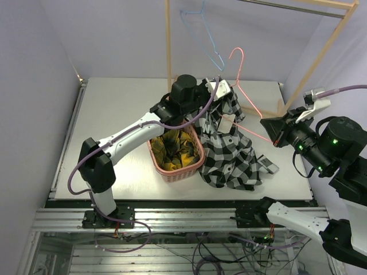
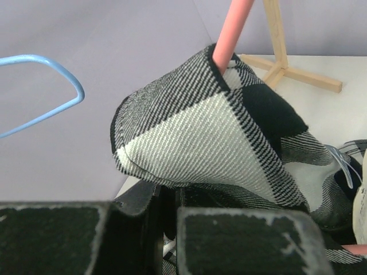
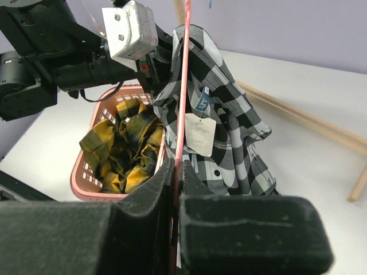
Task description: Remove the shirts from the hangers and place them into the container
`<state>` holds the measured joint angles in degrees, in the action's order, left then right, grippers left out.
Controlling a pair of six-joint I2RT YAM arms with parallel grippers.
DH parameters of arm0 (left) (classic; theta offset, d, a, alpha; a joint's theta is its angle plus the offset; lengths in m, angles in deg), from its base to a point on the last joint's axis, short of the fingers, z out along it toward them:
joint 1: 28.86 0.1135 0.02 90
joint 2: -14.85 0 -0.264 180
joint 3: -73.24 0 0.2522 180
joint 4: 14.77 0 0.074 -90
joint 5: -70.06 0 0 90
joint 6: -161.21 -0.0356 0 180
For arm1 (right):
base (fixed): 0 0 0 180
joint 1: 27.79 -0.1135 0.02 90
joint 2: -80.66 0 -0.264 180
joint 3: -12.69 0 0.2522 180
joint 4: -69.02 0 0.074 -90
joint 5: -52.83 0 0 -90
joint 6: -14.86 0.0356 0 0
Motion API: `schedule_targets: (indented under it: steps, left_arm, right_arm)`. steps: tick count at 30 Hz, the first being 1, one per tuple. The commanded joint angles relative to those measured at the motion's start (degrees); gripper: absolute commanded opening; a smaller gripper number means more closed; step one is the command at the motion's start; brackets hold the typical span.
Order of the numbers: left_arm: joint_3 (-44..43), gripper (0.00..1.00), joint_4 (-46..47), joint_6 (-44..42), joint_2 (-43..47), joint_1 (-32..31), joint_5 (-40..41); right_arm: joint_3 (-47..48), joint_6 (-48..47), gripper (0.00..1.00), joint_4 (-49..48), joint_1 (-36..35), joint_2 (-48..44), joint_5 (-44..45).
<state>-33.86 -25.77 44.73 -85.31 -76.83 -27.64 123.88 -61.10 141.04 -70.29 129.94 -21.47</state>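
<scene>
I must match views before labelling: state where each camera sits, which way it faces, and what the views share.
Top external: high behind the bases, looking down on the table; left arm and right arm show.
Left wrist: on the left gripper, facing the check shirt it pinches; its fingers below.
Right wrist: on the right gripper, looking along the clamped pink hanger toward the basket; its fingers and the left arm show.
Shared: all three show that shirt and hanger.
</scene>
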Motion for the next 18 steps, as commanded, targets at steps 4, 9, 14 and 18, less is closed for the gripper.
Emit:
schedule_targets:
  steps: [4, 9, 14, 18]
  left_arm:
    - [-5.8, 0.18, 6.6, 7.7, -1.8, -0.6, 2.1]
    - [-8.0, 0.47, 3.2, 10.0, -2.7, -0.7, -1.0]
    - [-0.8, 0.58, 2.8, 12.2, 1.8, -0.7, 0.4]
    - [7.2, 0.57, 3.3, 13.6, 7.4, -0.8, 5.0]
  right_arm:
    - [0.5, 3.0, 0.00, 5.0, -0.4, 1.8, 8.3]
    - [1.5, 4.4, 0.00, 7.4, -0.4, 2.6, 14.3]
    - [2.3, 4.5, 0.00, 7.7, -0.4, 2.6, 14.9]
    - [3.6, 4.4, 0.00, 8.1, -0.4, 3.3, 14.9]
